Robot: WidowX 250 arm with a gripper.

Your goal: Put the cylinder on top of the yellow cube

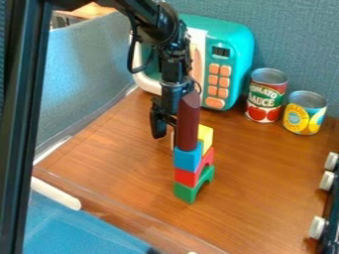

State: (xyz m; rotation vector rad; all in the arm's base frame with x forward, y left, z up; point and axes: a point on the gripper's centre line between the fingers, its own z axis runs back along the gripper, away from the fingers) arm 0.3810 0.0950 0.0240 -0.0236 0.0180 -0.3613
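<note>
1. Wooden tabletop (126, 168): spans most of the scene.
2. Blue-grey partition (79, 74): along the left, with more of it behind the microwave (238, 42).
3. Black robot arm (149, 20): comes in from the top edge, in front of that teal toy appliance, which has a white-framed front, a dark display and orange buttons.
4. Black gripper (163, 121): hangs low, just beside the cylinder, on its left in the view. It is apart, not clamped on anything.
5. Tomato can (266, 96): upright, to the right of the microwave.
6. Yellow fruit can (305, 113): upright, just beside the tomato can, on its right.
7. Dark red cylinder (188, 121): upright, its lower end meeting the blue block (187, 158) in the view, near the yellow cube (206, 136) rather than on top of it.
8. Green arch block (187, 192): at the bottom of the stack, on the tabletop.
9. Red arch block (186, 176): on the green one, with the blue block on its near end and the yellow cube at its far end.
10. White knobs (327, 180): a row at the right edge.
</note>
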